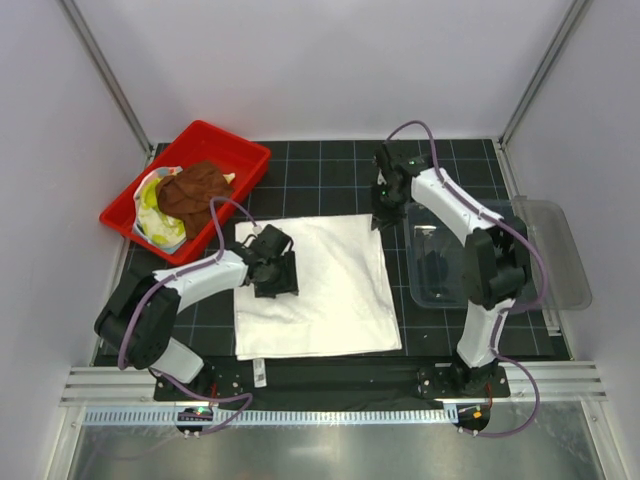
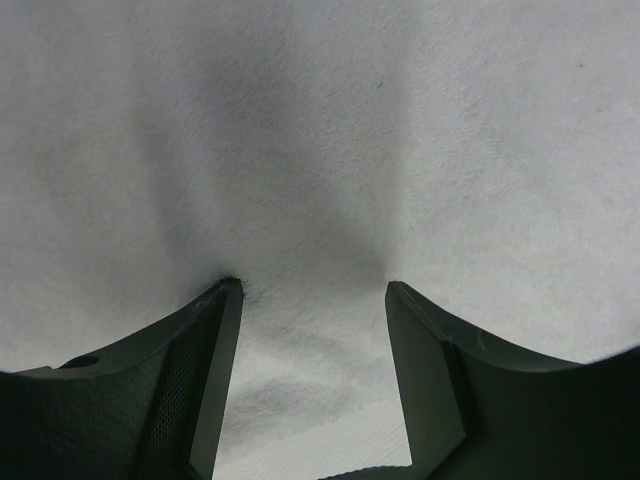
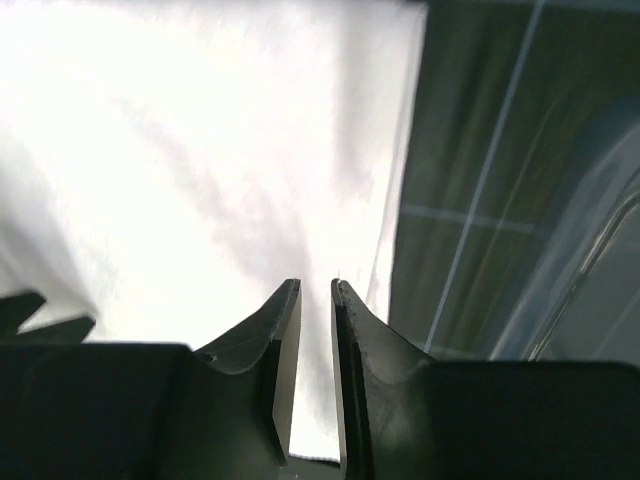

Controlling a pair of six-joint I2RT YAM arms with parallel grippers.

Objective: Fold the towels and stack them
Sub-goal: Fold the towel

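Observation:
A large white towel (image 1: 330, 290) lies spread flat in the middle of the black mat. My left gripper (image 1: 272, 272) is over its left part, open wide, with both fingertips pressed onto the cloth (image 2: 320, 120) and nothing between them. My right gripper (image 1: 385, 212) is at the towel's far right corner. Its jaws stand a narrow gap apart over the towel's right edge (image 3: 200, 150), gripping nothing that I can see. A crumpled brown towel (image 1: 195, 190) lies on a yellow-green one (image 1: 150, 200) in the red tray (image 1: 235, 150).
The red tray sits at the far left corner of the mat. A clear plastic bin (image 1: 545, 255) stands at the right, next to the right arm. Grey walls and metal posts close in the table on three sides.

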